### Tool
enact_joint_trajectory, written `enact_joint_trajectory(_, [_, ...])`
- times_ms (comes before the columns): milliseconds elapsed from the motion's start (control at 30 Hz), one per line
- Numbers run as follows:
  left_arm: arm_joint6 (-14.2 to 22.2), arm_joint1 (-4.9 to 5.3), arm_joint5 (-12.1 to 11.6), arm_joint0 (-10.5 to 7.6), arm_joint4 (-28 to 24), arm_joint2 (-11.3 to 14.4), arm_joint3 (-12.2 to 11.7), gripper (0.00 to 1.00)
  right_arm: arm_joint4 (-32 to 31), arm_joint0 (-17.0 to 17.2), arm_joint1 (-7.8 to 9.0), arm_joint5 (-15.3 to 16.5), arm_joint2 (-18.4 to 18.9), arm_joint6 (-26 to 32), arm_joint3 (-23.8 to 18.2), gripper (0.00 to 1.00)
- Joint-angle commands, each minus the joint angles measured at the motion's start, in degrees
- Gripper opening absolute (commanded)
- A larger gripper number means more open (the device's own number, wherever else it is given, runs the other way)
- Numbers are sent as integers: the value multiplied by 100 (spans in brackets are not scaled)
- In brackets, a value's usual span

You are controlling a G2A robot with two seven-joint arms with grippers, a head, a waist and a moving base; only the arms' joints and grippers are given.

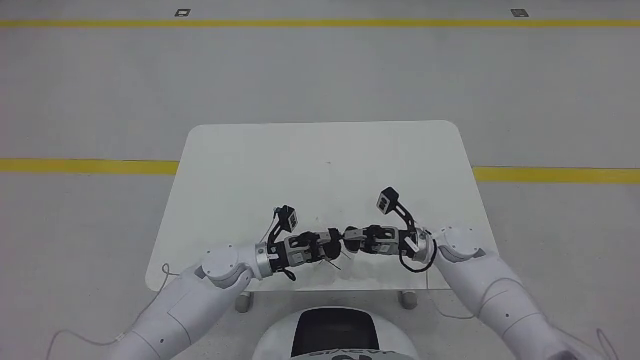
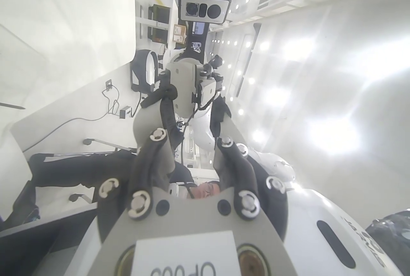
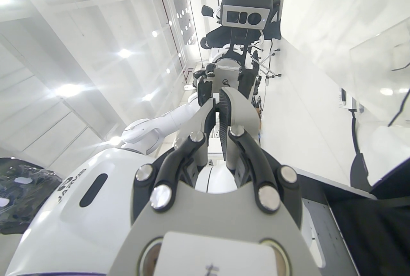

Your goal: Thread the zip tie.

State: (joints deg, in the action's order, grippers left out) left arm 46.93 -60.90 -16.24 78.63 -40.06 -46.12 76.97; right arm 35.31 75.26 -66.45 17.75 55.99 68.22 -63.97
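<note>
Low in the centre of the top view the two hands meet tip to tip over the near edge of the worktop [image 1: 320, 160]. The left hand [image 2: 192, 110] is partly open; the right hand [image 3: 222, 98] is pinched nearly together, on what I cannot tell. What is probably the zip tie [image 1: 337, 259], a thin dark strand, hangs just under them: light, springy, slick, best pinched close behind its tip
</note>
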Motion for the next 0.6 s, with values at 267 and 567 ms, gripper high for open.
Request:
enact_joint_trajectory(267, [95,-7,-50,-14,-14,0,-44,9,-19,-93,-23,-178,-71,59,136,0])
enact_joint_trajectory(567, [90,-12,-54,-20,76,23,-47,9,-4,-141,-38,-235,-105,124,203,0])
